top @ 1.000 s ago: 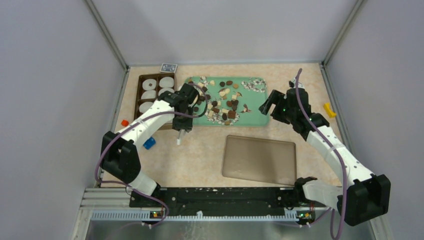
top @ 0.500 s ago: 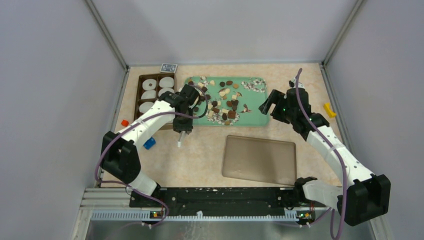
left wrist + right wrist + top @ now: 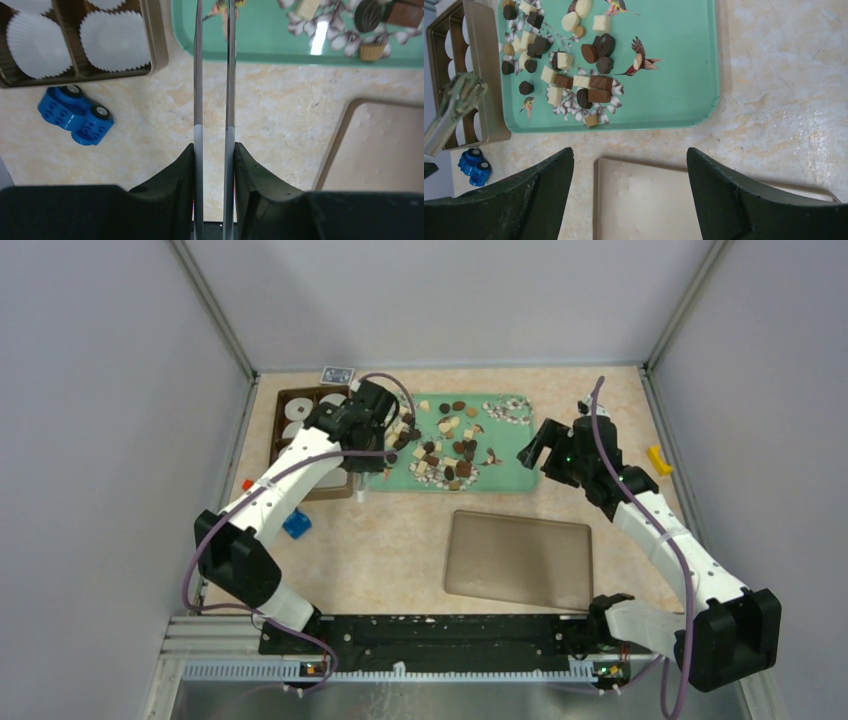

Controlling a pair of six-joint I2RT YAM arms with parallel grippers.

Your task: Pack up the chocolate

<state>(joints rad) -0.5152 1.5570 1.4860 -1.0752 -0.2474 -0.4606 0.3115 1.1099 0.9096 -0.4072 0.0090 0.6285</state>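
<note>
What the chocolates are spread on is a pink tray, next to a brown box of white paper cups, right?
Not quite. The tray is green, not pink, as the right wrist view shows plainly. The rest holds: the chocolates are spread on it, and the brown box of white paper cups sits next to it.

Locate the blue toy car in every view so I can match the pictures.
Top external: the blue toy car is left of centre, on the table beside the left arm.
Left wrist: the car is at mid-left.
Right wrist: the car is at the lower-left edge.
Shared landmark: the green tray, in all three views.
</note>
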